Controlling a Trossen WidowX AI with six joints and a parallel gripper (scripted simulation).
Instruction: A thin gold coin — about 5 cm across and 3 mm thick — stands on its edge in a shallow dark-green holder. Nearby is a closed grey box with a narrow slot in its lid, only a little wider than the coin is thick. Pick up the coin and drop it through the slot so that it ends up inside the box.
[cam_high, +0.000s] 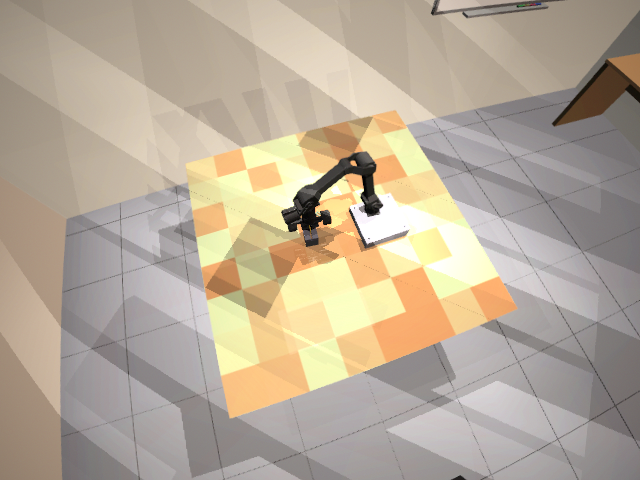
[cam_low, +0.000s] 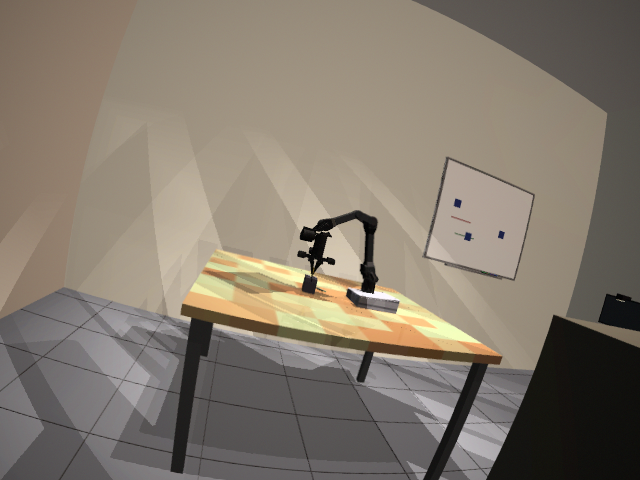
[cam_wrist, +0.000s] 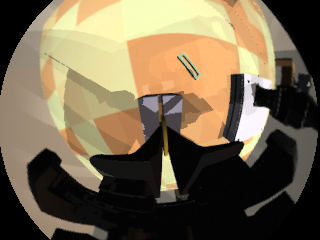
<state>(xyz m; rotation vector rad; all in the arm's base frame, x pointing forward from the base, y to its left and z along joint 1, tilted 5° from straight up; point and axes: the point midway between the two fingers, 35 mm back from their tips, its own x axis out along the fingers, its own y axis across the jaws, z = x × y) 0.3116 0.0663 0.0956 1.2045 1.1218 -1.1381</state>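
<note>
the coin (cam_wrist: 164, 135) is a thin gold disc seen edge-on in the wrist view, a narrow yellow line standing upright between the dark fingers of the tool (cam_wrist: 164, 150), which are closed on it. it hangs directly over the grey box (cam_wrist: 160, 110), a small square-topped block whose lid shows a dark slot line running in the same direction as the coin's edge. in the exterior view the box (cam_low: 309, 283) sits on the desk (cam_low: 268, 310) right under the tool tip, the coin just above its lid. the dark-green holder (cam_wrist: 190, 66) lies apart on the desk, a slim, slanted rectangle with a pale centre.
</note>
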